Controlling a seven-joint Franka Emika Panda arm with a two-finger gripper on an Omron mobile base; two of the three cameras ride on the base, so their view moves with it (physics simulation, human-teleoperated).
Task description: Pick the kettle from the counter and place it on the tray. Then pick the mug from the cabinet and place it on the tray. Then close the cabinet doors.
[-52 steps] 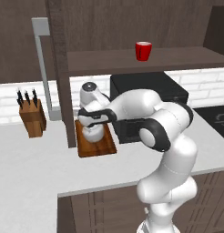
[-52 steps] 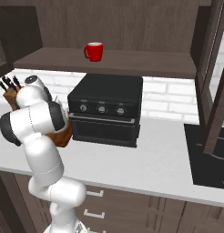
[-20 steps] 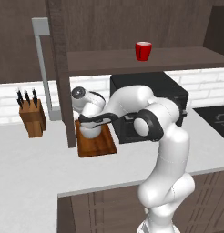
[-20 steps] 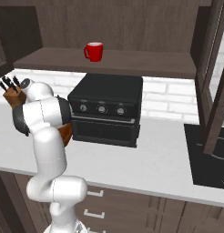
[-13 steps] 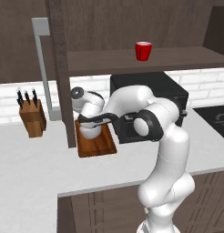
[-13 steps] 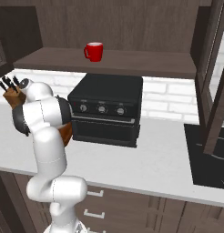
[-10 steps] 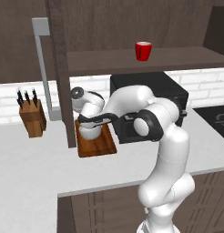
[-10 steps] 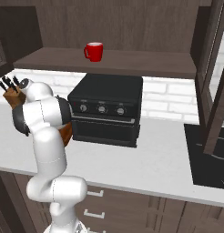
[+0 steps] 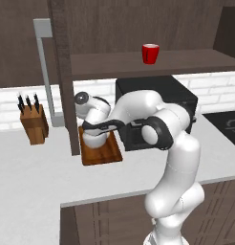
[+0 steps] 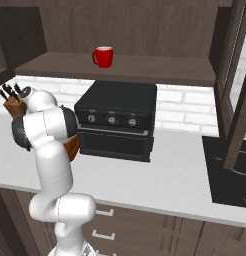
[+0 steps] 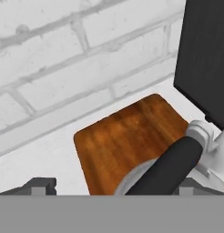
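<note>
Left base view: kettle [image 9: 94,137] sits on the tray [image 9: 101,154], left of frame centre, w/ its handle hidden behind the arm. Tray lies flat on the counter [image 9: 38,182], just left of the black oven [image 9: 157,103] and right beside the dark vertical edge of the open cabinet door [image 9: 67,86]. Arm comes up from lower right, bends over, and its hand end sits directly above the kettle; the gripper itself is hidden behind the wrist in this view.

Hand view: gripper [image 11: 114,185] looks down on the tray [image 11: 127,136], wood grain filling mid-frame. Two dark fingertips [image 11: 40,184] stand far apart at bottom left and bottom right, w/ the kettle's dark handle [image 11: 170,166] and a bit of grey body [image 11: 132,178] between them, lid knob [image 11: 201,133] at right. Jaws are spread wide and the tips are not pressed on the handle — released, not clamped. Oven's black side is in the upper right, white brick wall across the top.

Mug [image 9: 150,53] stands upright on the cabinet [image 9: 153,64] shelf, upper right of centre in left base view, well apart from the arm. Right base view has the mug [image 10: 102,56] upper left of centre on the shelf, above the oven [image 10: 117,120]. Knife block [image 9: 33,122] at left on counter, near the wall. Second cabinet door [image 10: 235,80] hangs open along the right edge of right base view. Kettle and most of the tray are hidden behind the arm there.
</note>
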